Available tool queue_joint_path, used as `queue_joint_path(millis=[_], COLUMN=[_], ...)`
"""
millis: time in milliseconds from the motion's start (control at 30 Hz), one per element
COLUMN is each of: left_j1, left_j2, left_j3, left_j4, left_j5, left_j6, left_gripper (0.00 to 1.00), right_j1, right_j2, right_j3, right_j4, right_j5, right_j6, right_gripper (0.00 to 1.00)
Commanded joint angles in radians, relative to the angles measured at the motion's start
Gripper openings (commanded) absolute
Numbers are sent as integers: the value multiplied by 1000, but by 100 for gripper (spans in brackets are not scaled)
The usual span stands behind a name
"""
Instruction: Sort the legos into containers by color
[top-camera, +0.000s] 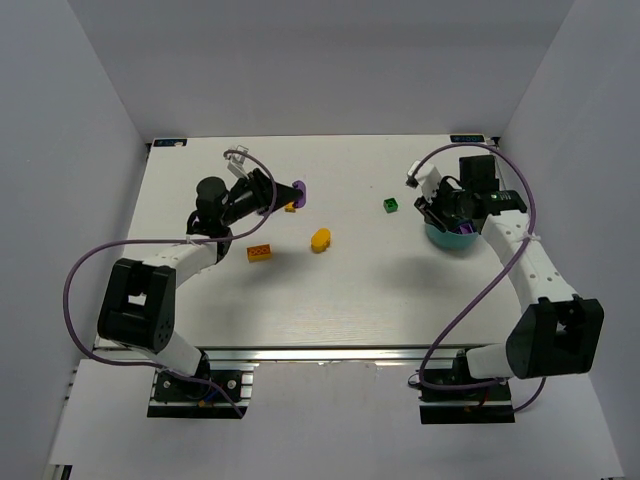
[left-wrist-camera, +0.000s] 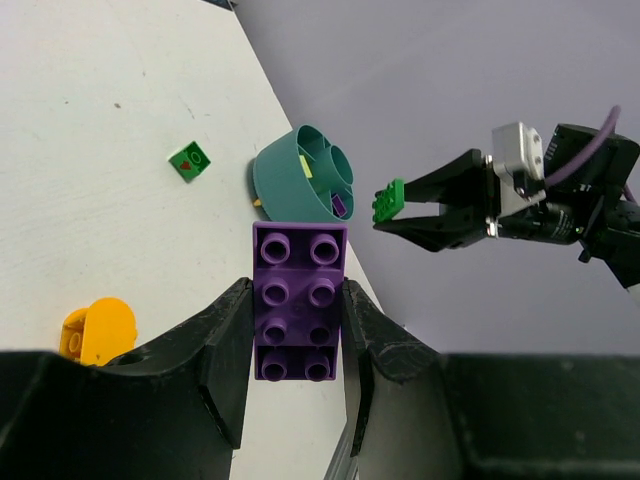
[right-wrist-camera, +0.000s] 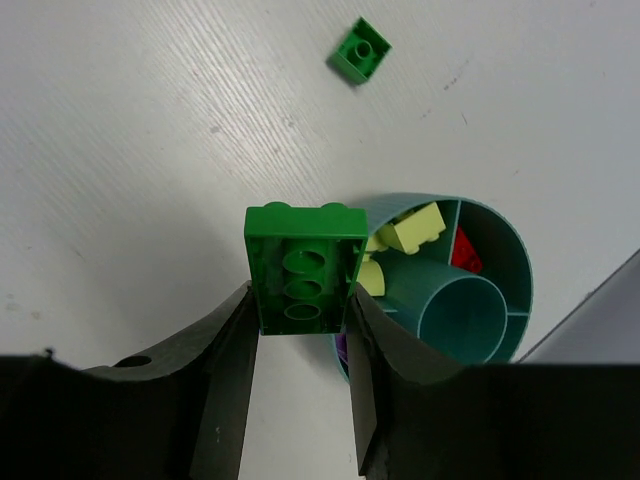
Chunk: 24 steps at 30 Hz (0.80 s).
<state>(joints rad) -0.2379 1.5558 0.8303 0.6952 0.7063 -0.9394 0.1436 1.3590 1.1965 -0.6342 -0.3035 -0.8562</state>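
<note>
From above, a white table (top-camera: 340, 290) is seen, closed in by pale grey walls (top-camera: 90, 100) on three sides. A teal bowl (top-camera: 452, 238) is placed at the right of the table, partly covered by the right gripper (top-camera: 440, 212). Loose on the surface are found a small green brick (top-camera: 390, 205), an oval piece (top-camera: 320, 240) (orange-yellow) and an orange brick (top-camera: 260, 252). These are well apart from the bowl. The left gripper (top-camera: 285, 195) is raised at the far left, with a purple brick (top-camera: 301, 192) at its tip.

In the left wrist view, the purple brick is seen clamped between the two fingers, studs toward the camera. The right gripper is shown beyond, off the table, closed on a big green brick (left-wrist-camera: 388, 200).

In the right wrist view, the big green brick is held between the fingers with its hollow underside toward the camera, and it overlaps the rim of the bowl. The bowl is divided into compartments around a central cup (right-wrist-camera: 460, 315). Lime bricks (right-wrist-camera: 412, 228) are kept in one compartment, a red brick (right-wrist-camera: 462, 250) in the next one. A purple bit is glimpsed by the right finger, and its compartment cannot be told.
</note>
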Motion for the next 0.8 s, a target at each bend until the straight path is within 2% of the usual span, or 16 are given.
queue_joint_path(millis=[0,233,333,767], left_j1=[-5,-8,-8,-17], left_j2=[-54,-68,-79,-65], left_j3=[-19,-48,-57,-59], left_j4=[0,17,10,18], left_j5=[-2,2,2,9], left_j6=[17,8,13,10], left_gripper=[0,0,0,0], right_j1=[-36,-133,-189,-299], right_j2=[32,169,192,210], right_j3=[46,182,213,230], right_j4=[47,61,53,59], right_j5=[89,72,47,-23], right_j6=[66,290,312,348], right_gripper=[0,0,0,2])
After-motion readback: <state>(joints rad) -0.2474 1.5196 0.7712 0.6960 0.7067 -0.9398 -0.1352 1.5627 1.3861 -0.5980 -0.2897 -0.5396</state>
